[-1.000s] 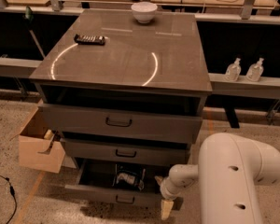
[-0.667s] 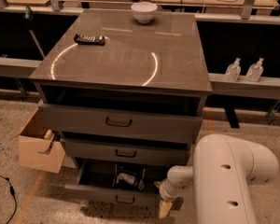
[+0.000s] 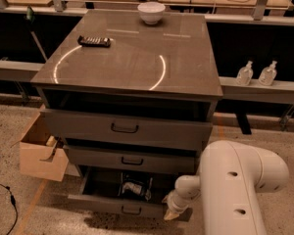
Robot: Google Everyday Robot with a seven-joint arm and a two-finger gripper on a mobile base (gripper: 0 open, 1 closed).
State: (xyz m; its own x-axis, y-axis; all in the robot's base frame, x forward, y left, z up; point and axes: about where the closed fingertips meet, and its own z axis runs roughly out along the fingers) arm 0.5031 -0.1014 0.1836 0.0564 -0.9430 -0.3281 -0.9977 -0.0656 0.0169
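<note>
A grey cabinet (image 3: 137, 67) with three drawers fills the middle of the camera view. Its bottom drawer (image 3: 118, 205) is pulled out, and a few small packaged items (image 3: 135, 187) lie inside. My gripper (image 3: 171, 211) is low at the right front corner of that open drawer, touching or nearly touching its front panel. My thick white arm (image 3: 240, 185) runs from the lower right towards it. The top drawer (image 3: 125, 127) and middle drawer (image 3: 131, 159) stand a little way out. On the cabinet top sit a white bowl (image 3: 151, 11) at the back and a dark flat bar-shaped object (image 3: 94, 41) at the left.
An open cardboard box (image 3: 41, 153) stands on the floor against the cabinet's left side. Two clear pump bottles (image 3: 245, 73) (image 3: 268, 73) sit on a ledge at the right. A black cable (image 3: 5, 199) lies on the speckled floor at lower left. Benches line the back.
My arm and gripper have shifted slightly to the left along the bottom drawer's front. The drawers and the things on top have not moved.
</note>
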